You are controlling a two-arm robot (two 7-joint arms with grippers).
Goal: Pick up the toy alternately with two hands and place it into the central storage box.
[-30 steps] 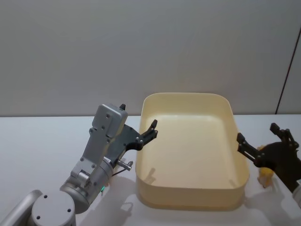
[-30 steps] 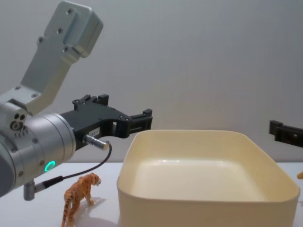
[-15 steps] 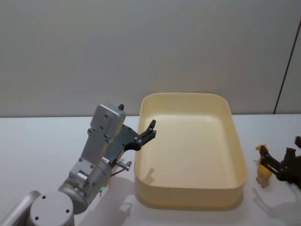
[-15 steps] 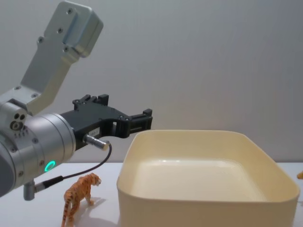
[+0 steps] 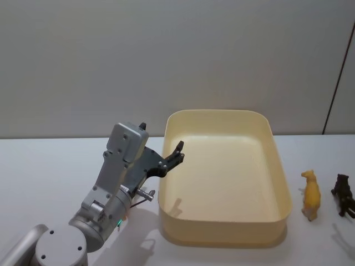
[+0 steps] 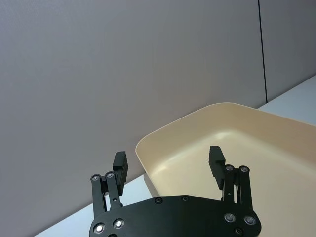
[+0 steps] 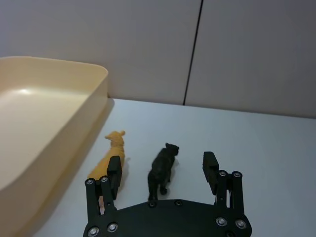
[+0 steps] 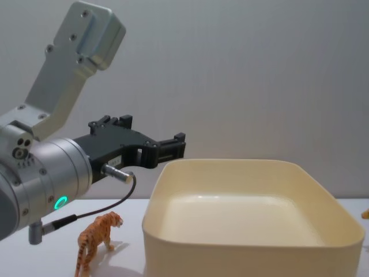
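Central storage box [image 5: 222, 235]: cream-yellow tub with rounded corners, standing on the white table [image 5: 44, 166] at the middle, against a grey wall; its smooth inner floor is seen from the head and chest views [image 8: 242, 249]. Left gripper [image 5: 177, 152]: black, flat-fingered, on a thick silver arm with a green ring light [image 8: 60, 202]; held above the table just beside the box's left rim, tips pointing toward the box; jaws spread wide and holding nothing, as the left wrist view [image 6: 168, 160] shows, with the box's near corner beyond the gap. Seen from the chest [image 8: 176, 145], it hangs level with the top of the box wall or slightly higher. Right gripper [image 7: 163, 165]: black, flat-fingered, jaws spread wide and holding nothing, poised over the table to the right of the box. Yellow toy animal [image 5: 311, 194]: upright on the table just right of the box, apart from its wall; in the right wrist view [image 7: 109, 158] it stands next to one finger. Black toy animal [image 5: 344, 194]: upright, beside the yellow one on the side away from the box; in the right wrist view [image 7: 162, 170] it falls within the gap between the fingers, untouched. Striped orange tiger [image 8: 98, 239]: upright on the table left of the box, beneath the left arm, facing the box wall.
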